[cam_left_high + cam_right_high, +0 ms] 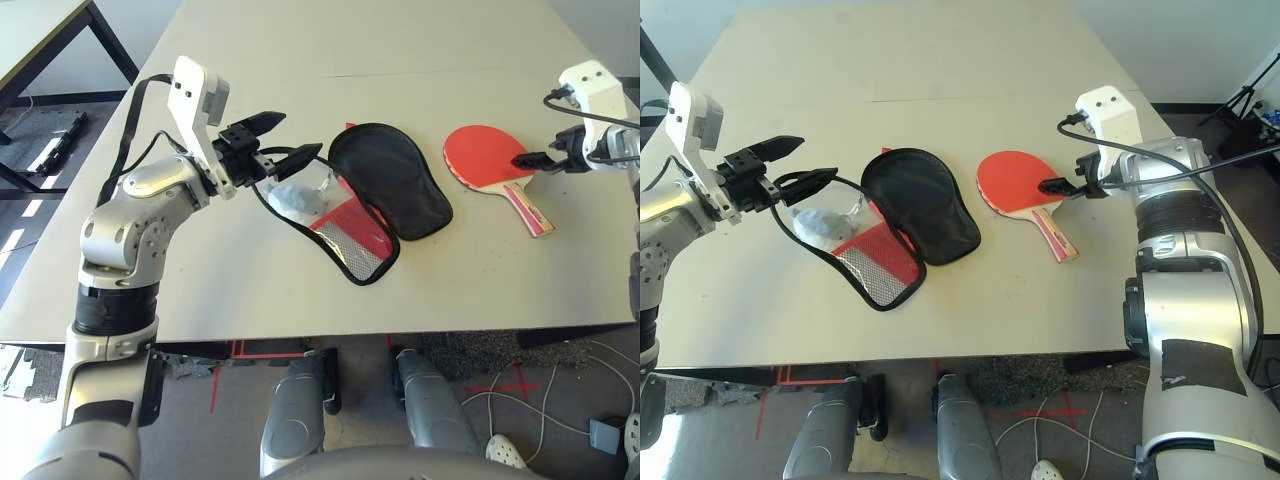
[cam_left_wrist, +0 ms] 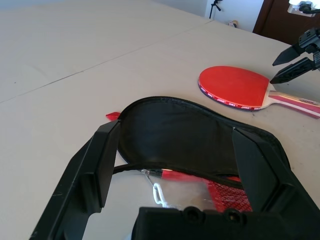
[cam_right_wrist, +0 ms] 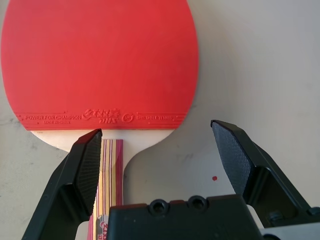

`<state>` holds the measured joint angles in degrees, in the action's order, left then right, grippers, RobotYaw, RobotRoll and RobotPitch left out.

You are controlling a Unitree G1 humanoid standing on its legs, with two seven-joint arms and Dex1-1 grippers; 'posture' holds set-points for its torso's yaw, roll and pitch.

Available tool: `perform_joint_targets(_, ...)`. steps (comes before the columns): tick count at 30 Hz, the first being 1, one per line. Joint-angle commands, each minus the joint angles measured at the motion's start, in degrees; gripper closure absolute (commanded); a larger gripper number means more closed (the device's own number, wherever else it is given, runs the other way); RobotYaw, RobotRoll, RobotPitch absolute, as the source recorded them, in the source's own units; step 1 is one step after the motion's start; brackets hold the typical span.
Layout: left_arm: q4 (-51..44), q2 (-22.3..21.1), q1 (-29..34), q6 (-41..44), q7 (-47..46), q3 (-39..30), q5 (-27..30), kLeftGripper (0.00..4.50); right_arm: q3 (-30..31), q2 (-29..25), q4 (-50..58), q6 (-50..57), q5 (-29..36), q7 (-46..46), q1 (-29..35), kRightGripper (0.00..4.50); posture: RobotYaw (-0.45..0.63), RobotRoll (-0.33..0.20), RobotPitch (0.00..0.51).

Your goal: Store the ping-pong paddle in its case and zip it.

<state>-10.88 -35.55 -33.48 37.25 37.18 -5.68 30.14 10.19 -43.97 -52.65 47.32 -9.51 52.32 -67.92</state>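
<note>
Here, the ping-pong paddle (image 1: 1018, 180) lies flat on the smooth, pale worktop (image 1: 230, 280), to the right of the case (image 1: 925, 205): round red rubber face with embossed lettering, pale wooden handle with red-pink stripes. The case is spread open, its black lining smooth, its rim piped; red fabric and pale mesh adjoin a clear section over a grey-blue pouch (image 1: 297, 200). The left gripper (image 2: 175, 142) has its black, angular fingers apart beside the case; the right gripper (image 3: 157, 127) has its textured fingers apart above the paddle.
</note>
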Motion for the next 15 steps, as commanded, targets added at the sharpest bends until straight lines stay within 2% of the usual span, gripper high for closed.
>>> perform_joint_targets(1, -0.4, 0.26, 1.34, -0.49, 0.19, 0.82, -1.19, 0.0, 0.94, 0.56, 0.27, 4.57, -0.64, -0.95, 0.05, 0.01, 0.08, 0.0, 0.222)
perform_joint_targets(9, -1.3, 0.9, 2.21, -0.62, 0.06, 1.25, -2.19, 0.0, 1.23, 2.36, 9.72, 14.62, 0.9, -1.55, 5.84, 0.01, 0.09, 0.0, 0.226)
perform_joint_targets(15, -1.07, 1.28, 1.88, -0.91, 0.27, 1.54, -2.7, 0.0, 1.31, 2.31, 22.45, 23.69, 3.27, -1.91, 11.56, 0.01, 0.09, 0.0, 0.229)
